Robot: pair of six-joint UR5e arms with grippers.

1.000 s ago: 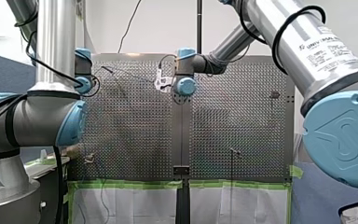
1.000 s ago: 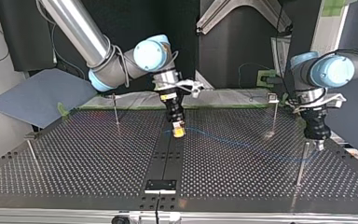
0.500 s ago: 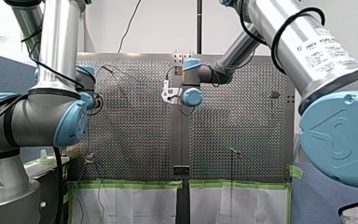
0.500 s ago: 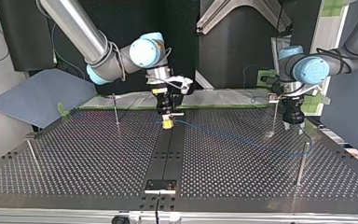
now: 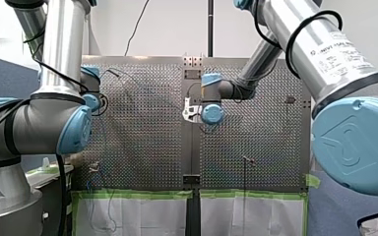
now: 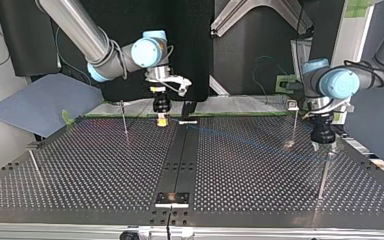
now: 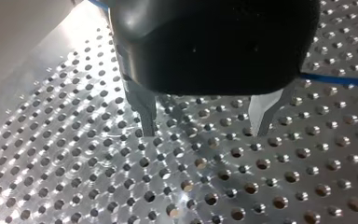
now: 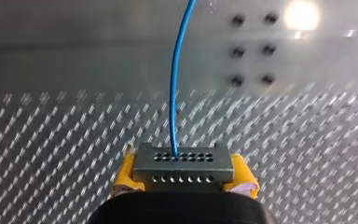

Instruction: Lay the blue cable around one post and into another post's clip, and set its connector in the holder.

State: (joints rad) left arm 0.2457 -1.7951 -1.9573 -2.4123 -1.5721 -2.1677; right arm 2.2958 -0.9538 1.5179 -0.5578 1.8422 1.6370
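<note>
Gripping the connector (image 8: 182,161) by its two ends, my right gripper (image 8: 185,173) has its yellow pads (image 8: 127,171) clamped on the grey block; the blue cable (image 8: 176,84) leaves the connector's upper row of holes and runs straight ahead of it over the perforated table (image 8: 51,130); my left gripper (image 7: 205,129) hangs well apart from the connector, its metal fingers (image 7: 142,107) spread with nothing between them; the cable passes behind those fingers, outside their gap.
</note>
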